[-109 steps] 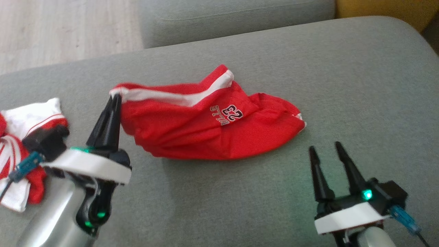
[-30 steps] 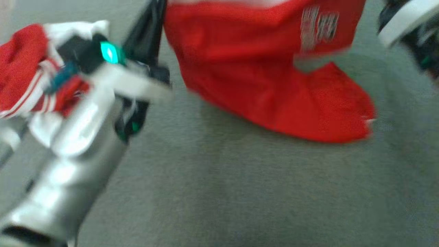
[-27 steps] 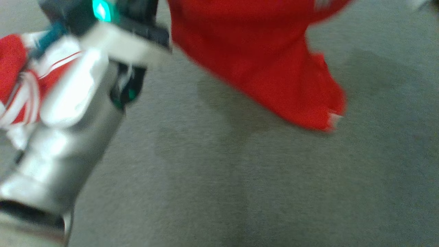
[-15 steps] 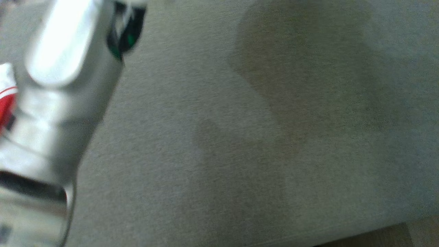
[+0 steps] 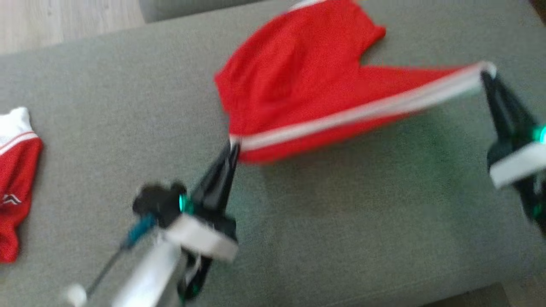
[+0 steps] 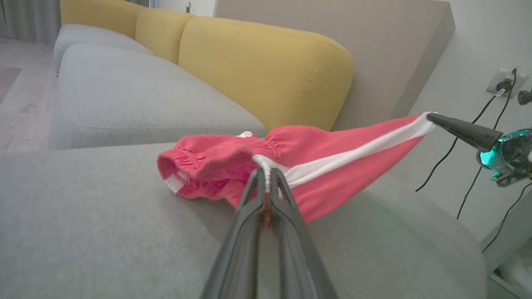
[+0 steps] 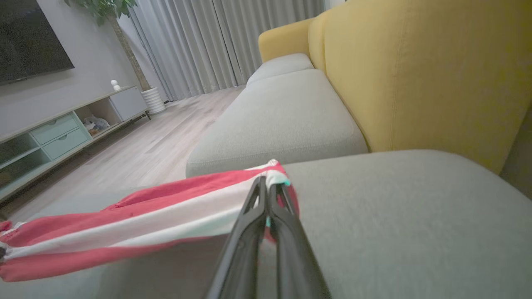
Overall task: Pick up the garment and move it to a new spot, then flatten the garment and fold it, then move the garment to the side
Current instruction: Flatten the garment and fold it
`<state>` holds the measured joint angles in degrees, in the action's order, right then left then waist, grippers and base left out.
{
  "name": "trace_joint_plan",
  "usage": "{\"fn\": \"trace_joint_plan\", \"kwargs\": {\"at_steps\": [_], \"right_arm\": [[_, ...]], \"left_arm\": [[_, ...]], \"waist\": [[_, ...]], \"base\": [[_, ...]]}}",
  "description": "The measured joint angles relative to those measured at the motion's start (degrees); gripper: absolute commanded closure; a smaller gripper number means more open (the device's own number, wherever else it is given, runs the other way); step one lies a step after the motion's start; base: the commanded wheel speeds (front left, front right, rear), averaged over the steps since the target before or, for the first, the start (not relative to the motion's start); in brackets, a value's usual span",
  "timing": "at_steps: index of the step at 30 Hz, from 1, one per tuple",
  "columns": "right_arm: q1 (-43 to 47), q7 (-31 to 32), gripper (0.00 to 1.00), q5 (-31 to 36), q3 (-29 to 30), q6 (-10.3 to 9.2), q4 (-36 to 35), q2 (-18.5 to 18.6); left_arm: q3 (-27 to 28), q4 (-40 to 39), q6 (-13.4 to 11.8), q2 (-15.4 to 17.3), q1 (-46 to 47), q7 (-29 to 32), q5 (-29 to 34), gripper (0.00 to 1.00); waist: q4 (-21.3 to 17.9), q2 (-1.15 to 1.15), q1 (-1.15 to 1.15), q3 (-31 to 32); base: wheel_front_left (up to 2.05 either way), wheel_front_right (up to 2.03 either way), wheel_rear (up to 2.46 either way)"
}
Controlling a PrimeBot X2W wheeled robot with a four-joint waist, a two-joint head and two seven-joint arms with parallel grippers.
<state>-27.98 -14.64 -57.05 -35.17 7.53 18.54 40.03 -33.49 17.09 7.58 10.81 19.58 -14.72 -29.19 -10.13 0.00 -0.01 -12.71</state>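
Note:
The garment [image 5: 298,81] is a pair of red shorts with a white side stripe, stretched across the grey sofa seat [image 5: 341,221]. My left gripper [image 5: 233,147] is shut on the near-left end of the stripe edge, seen up close in the left wrist view with the garment [image 6: 328,166] pinched at the gripper [image 6: 266,166]. At the far right my right gripper [image 5: 486,72] is shut on the stripe's other end, and its wrist view shows the gripper [image 7: 270,182] clamping the garment [image 7: 145,216]. The stripe edge hangs taut between both grippers; the far part lies on the cushion.
Another red and white garment [image 5: 15,170] lies at the seat's left edge. A second grey cushion [image 6: 124,95] and yellow backrests [image 6: 266,70] stand beyond. The seat's front edge [image 5: 426,294] runs along the bottom. Wooden floor [image 7: 137,153] and a TV cabinet [image 7: 54,133] lie further off.
The head camera swung down and back up. Since the first frame the right gripper has shut on the garment's right end, and the shorts are now stretched between both grippers, turned over.

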Motion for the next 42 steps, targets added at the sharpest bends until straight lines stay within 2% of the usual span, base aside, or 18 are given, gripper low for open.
{"fn": "trace_joint_plan", "kwargs": {"at_steps": [8, 10, 14, 18, 22, 27, 35, 42], "right_arm": [[23.76, 0.02, 1.0, 1.65, 5.57, 0.0, -10.28, 1.85], [25.92, 0.08, 1.0, 1.65, 6.54, 0.0, -11.82, 2.29], [32.21, 1.11, 1.0, 1.89, 12.2, 0.0, -16.86, 3.1], [33.38, 3.19, 1.0, 4.56, 17.31, 0.0, -19.13, 1.8], [29.86, 6.68, 1.0, 7.13, 19.98, 0.0, -19.51, -0.94], [17.25, 10.79, 1.0, 8.69, 19.81, 0.0, -16.07, -2.2], [-2.1, 14.75, 1.0, 8.7, 11.15, 0.0, -5.12, -1.77], [-13.61, 14.29, 1.0, 7.8, 3.11, 0.0, 5.34, -1.14]], "left_arm": [[3.34, -7.95, 0.0, -0.2, -18.84, 0.01, 3.77, 1.0], [3.36, -8.6, 0.0, -0.13, -20.35, 0.01, 4.04, 1.0], [2.66, -11.2, 0.0, 0.42, -23.49, 0.01, 5.0, 1.0], [1.99, -12.65, 0.0, 0.27, -22.01, 0.01, 5.04, 1.0], [0.22, -11.38, 0.0, -0.69, -15.89, 0.01, 4.97, 1.0], [-1.71, -6.89, 0.0, -3.47, -5.16, 0.01, 2.72, 1.0], [-0.3, 2.2, -0.16, -6.5, 5.54, 0.01, 1.43, 1.0], [0.92, 4.27, -0.54, -7.93, 9.53, 0.01, 1.46, 1.0]], "waist": [[0.15, 0.0, -0.01, 5.4], [0.24, 0.0, -0.01, 5.9], [1.16, 0.0, -0.01, 6.47], [2.24, 0.0, 0.01, 5.42], [3.61, 0.0, 0.02, 3.36], [5.84, 0.0, 0.02, 0.09], [10.04, 0.0, 0.03, -5.28], [13.42, 0.0, 0.02, -8.81]], "base": [[0.0, 0.0, 0.0], [0.0, 0.0, 0.0], [0.0, 0.0, 0.0], [0.0, 0.0, 0.0], [0.0, 0.0, 0.0], [0.0, 0.0, 0.0], [0.0, 0.0, 0.0], [0.0, 0.0, 0.0]]}}
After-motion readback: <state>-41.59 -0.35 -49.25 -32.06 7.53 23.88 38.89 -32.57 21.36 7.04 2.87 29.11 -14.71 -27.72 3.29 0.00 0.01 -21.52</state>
